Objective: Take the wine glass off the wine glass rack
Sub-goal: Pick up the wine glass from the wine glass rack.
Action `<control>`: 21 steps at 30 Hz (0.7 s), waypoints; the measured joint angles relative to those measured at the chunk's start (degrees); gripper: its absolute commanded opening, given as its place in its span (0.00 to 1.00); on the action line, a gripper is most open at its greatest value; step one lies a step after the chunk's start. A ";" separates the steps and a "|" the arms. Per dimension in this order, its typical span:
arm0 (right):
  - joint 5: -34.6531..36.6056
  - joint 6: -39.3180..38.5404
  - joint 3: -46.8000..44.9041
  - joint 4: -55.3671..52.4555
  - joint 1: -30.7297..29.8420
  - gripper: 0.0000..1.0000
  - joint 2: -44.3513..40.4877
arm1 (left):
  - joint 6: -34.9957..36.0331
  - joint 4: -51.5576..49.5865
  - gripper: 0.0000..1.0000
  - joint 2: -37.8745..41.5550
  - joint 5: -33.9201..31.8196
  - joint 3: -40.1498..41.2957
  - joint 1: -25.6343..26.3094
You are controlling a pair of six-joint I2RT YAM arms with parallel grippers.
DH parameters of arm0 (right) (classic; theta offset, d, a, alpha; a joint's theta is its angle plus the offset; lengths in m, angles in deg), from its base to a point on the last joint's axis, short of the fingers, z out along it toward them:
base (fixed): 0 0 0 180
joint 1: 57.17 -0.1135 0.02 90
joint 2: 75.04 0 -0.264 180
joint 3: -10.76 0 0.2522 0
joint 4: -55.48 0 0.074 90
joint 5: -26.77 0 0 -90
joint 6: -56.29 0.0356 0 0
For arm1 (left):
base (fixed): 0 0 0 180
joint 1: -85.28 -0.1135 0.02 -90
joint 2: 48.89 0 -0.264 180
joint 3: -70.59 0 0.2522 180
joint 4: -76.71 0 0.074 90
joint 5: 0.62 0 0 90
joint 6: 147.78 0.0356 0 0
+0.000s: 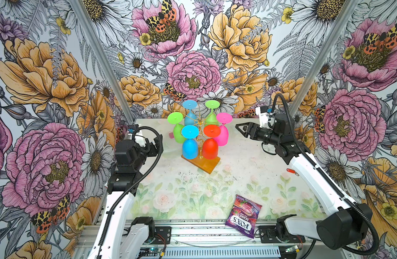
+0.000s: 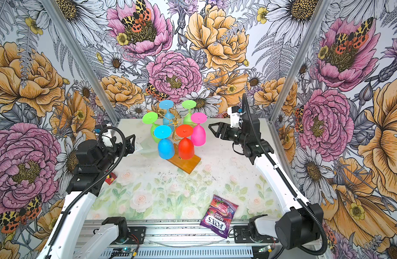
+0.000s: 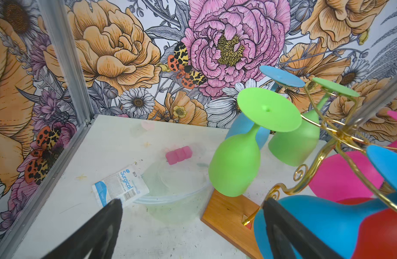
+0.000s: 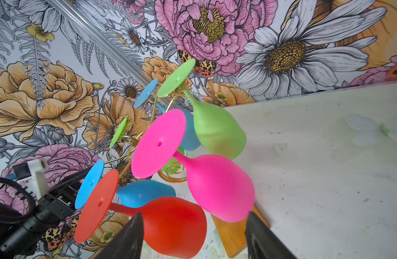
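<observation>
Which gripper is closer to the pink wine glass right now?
Right. The right gripper sits just beside the pink wine glass, open, not touching. The left gripper is across the wine glass rack, by the front blue glass.

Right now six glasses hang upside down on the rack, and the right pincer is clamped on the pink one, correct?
Wrong on the grip. Both top views show the right pincer open and just short of the pink glass, not touching it. The rest stands: all six hang upside down on the wine glass rack.
</observation>
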State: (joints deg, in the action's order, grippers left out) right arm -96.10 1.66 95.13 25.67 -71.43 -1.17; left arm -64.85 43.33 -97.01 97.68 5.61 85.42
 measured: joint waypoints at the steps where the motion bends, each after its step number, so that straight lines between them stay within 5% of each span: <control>1: -0.04 0.31 0.24 0.00 -0.68 0.70 0.02 | 0.00 -0.17 0.99 -0.02 0.52 0.00 0.00; 21: -5.62 10.03 1.16 6.58 -7.85 0.47 3.15 | 0.00 2.51 0.99 2.73 15.10 0.02 -0.07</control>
State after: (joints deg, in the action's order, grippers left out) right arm -101.71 11.70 96.29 32.24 -79.28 1.98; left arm -64.85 45.84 -94.28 112.78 5.63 85.36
